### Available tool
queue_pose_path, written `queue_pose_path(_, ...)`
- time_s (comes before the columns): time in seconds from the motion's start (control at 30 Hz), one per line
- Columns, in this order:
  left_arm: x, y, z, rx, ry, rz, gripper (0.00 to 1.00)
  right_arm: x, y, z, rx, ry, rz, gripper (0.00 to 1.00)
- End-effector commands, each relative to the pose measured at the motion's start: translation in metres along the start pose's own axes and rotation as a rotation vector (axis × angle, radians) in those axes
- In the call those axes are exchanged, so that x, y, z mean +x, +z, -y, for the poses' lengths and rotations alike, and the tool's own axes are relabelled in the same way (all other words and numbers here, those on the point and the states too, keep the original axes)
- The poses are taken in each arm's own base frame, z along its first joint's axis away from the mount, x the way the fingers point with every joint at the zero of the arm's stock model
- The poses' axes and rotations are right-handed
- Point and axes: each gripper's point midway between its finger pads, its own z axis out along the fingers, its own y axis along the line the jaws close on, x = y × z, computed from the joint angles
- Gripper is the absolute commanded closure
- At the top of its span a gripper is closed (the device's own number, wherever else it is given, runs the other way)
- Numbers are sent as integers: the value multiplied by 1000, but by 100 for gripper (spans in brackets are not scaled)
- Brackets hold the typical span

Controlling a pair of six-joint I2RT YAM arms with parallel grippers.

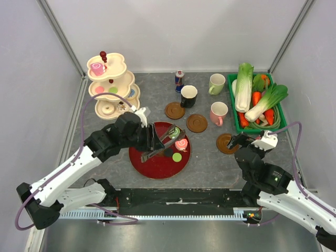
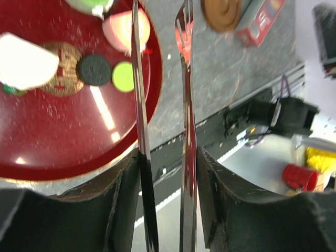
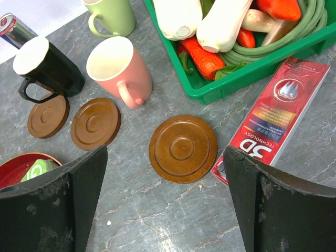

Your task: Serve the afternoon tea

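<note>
**Tongs poised over the tray, pastry not yet taken**

Top view: the left gripper is clamped on a pair of tongs, which hang over the red tray. The tong tips point past the pink swirl roll, with a green roll just beyond it and a green macaron just beside it. The step in hand looks like picking 1 pastry to carry to the tiered stand at the back left. The right gripper hangs with its jaws wide apart and holds nothing. It is over a coaster, and the pink mug stands near it.

Left wrist view: the 2 tong arms run up between the fingers, apart at the tips, with nothing between them. The pink roll lies on the tray below the tongs, and a black macaron lies farther off. The next move likely calls for bringing the tips down to straddle a pastry, then squeezing gently.

Right wrist view: the coaster lies on the table between the open fingers. The pink mug, the black mug and the pale green mug all stand beyond it, none yet on a coaster.
</note>
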Motion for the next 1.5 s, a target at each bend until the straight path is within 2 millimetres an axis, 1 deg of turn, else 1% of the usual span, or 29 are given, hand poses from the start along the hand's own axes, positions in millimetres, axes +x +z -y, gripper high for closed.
queue_pose_path(0.0,24,-6,-2,-18,-22,-12,49,-4,2,2,27,15,29,2)
queue_pose_path(0.1,37,-10,-24,-110,-31,-28,50,-4,2,3,29,11,30,2)
queue_pose_path(0.3,67,-13,-55,-205,-28,-111,50,-4,2,3,28,14,29,2)
queue_pose_path(0.4,83,-11,-67,-230,-40,-149,51,-3,2,3,28,11,28,2)
queue_pose_path(0.47,87,-8,-66,-204,-48,-152,51,-2,3,4,31,10,29,2)
queue_pose_path(0.57,86,-6,-63,-179,-53,-138,51,-1,3,3,32,5,28,2)
queue_pose_path(0.8,89,-1,-64,-187,-32,-161,51,-1,4,4,38,-1,29,2)
queue_pose_path(0.9,88,1,-58,-166,-11,-169,51,-1,4,4,39,-1,30,2)
queue_pose_path(1.1,88,5,-57,-174,22,-187,51,-2,4,4,40,1,33,2)
queue_pose_path(1.2,86,9,-60,-202,31,-186,51,-2,4,5,41,2,34,2)
queue_pose_path(1.47,84,15,-54,-192,53,-193,51,-3,4,5,42,6,37,2)
